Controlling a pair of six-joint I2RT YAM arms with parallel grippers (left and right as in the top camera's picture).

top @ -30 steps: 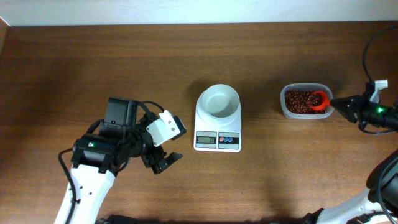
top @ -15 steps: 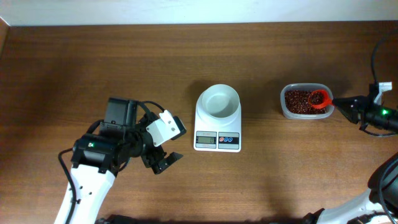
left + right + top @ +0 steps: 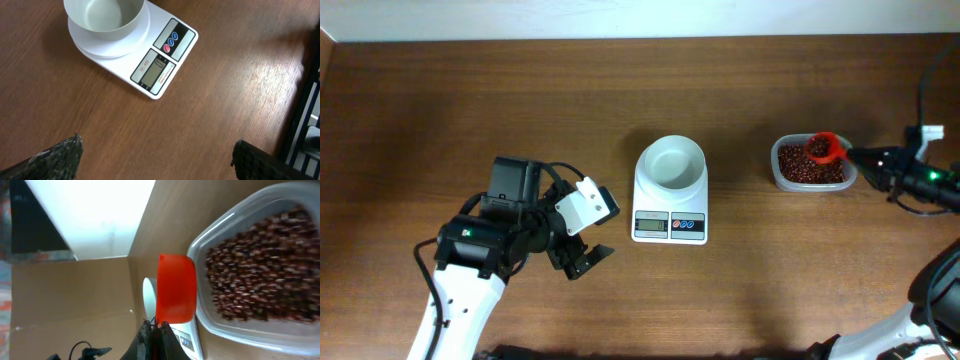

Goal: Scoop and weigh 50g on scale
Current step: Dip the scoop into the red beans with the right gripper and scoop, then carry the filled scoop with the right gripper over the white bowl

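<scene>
The white scale (image 3: pixel 670 222) stands mid-table with its round white bowl (image 3: pixel 671 163) holding nothing; the left wrist view shows the scale (image 3: pixel 150 60) and bowl (image 3: pixel 105 17) too. Dark red-brown beans (image 3: pixel 802 165) fill a clear tub (image 3: pixel 775 172) at the right. My right gripper (image 3: pixel 865 157) is shut on the handle of an orange-red scoop (image 3: pixel 825 148), held over the tub's far edge with beans in its cup. In the right wrist view the scoop (image 3: pixel 175 295) sits beside the beans (image 3: pixel 260 265), ahead of the gripper (image 3: pixel 156 327). My left gripper (image 3: pixel 582 240) is open over bare table.
The left arm's white and black body (image 3: pixel 480 250) fills the near left of the table. Left fingertips (image 3: pixel 57 155) frame bare wood in front of the scale. A black cable (image 3: pixel 920 90) loops at the far right edge.
The right gripper has raised the scoop out of the beans and shifted it a little toward the tub's far-left side. The left arm has not moved.
</scene>
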